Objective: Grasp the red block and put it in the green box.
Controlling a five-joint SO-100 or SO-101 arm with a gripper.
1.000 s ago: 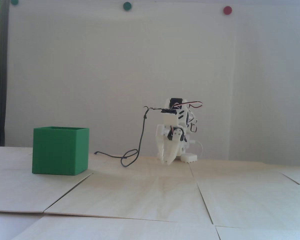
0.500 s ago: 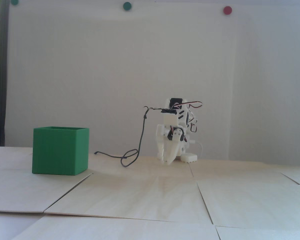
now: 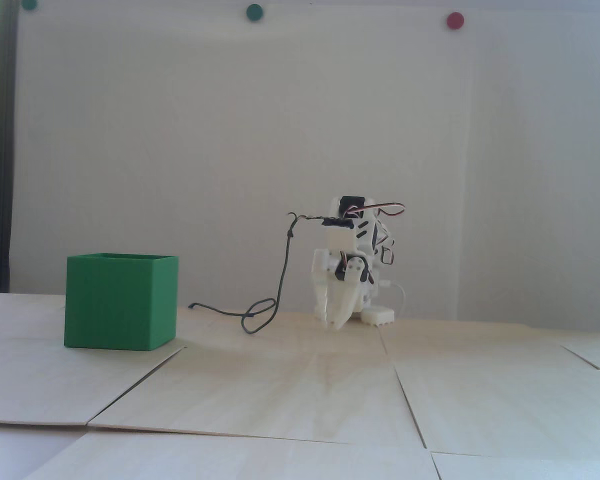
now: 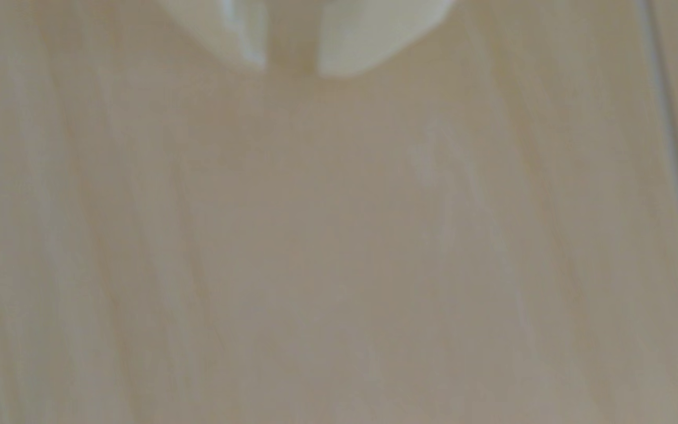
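Red block unseen; gripper [image 3: 336, 325] fingers slightly apart, empty, right of box [image 3: 120, 302]: find the block before reaching.

A low fixed camera faces me across the worktop [image 3: 300, 390] from near its surface, while my wrist camera looks closely down at that same worktop [image 4: 329, 244], blurred.

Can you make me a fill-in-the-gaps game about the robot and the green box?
The green box stands on the ___ side of the fixed view. The hand points ___ at the table. The rightmost wall dot is coloured ___.
Missing words: left; down; red.
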